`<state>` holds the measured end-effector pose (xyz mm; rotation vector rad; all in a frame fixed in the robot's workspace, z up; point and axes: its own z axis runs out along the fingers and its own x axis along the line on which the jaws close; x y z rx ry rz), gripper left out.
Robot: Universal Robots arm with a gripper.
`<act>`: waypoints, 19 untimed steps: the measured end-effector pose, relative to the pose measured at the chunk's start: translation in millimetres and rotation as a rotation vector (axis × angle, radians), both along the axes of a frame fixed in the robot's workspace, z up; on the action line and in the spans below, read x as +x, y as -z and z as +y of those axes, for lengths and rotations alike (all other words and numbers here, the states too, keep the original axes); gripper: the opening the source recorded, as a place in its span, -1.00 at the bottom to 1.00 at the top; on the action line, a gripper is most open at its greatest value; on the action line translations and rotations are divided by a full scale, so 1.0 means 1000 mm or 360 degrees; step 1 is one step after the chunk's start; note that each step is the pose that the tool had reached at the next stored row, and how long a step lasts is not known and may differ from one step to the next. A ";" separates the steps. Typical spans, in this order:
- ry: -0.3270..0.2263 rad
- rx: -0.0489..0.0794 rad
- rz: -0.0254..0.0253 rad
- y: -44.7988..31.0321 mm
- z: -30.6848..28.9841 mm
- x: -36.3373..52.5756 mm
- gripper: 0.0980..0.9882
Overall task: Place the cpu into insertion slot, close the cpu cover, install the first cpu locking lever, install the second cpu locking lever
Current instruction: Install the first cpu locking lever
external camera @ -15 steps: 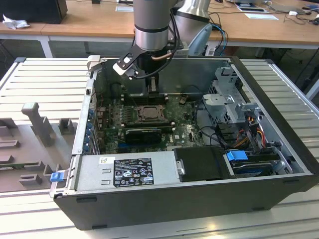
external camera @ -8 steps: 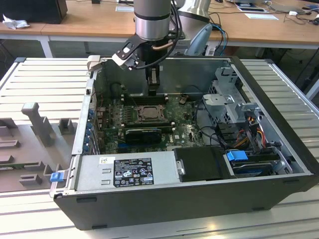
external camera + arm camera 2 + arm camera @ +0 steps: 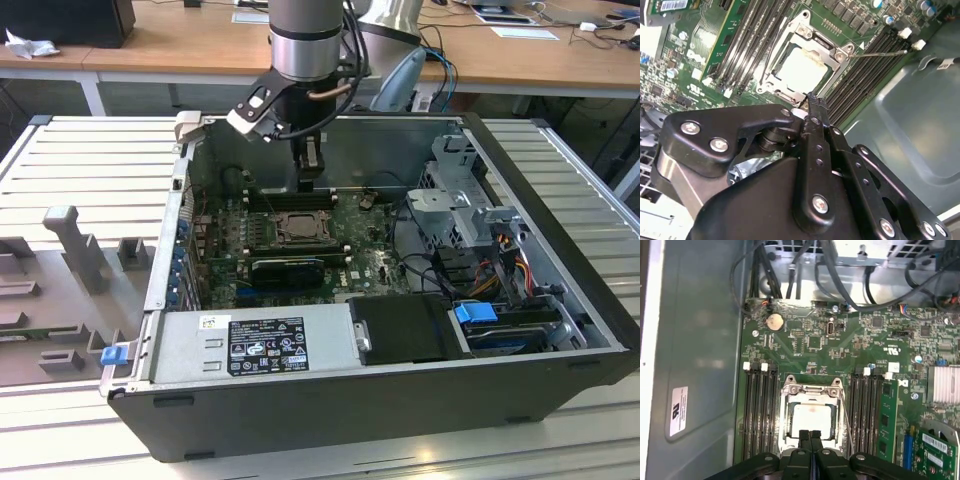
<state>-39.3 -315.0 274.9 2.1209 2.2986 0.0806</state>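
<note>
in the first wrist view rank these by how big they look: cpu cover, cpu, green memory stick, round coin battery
1. cpu cover, framing the chip.
2. cpu and green memory stick: one square, one long and narrow, too alike in area to rank.
3. coin battery, clearly smallest.

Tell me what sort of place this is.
Probably a robotics lab or workshop: a robot arm reaches into an open computer case lying on a ribbed metal table, with wooden desks carrying cables behind.
</note>
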 end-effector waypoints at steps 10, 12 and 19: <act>-0.0195 0.0000 0.00000 0.0000 0.0000 0.0000 -0.98; -0.0211 0.0000 0.00001 0.0000 0.0000 0.0000 -0.98; -0.0267 0.0000 0.00000 0.0000 0.0000 0.0000 -0.98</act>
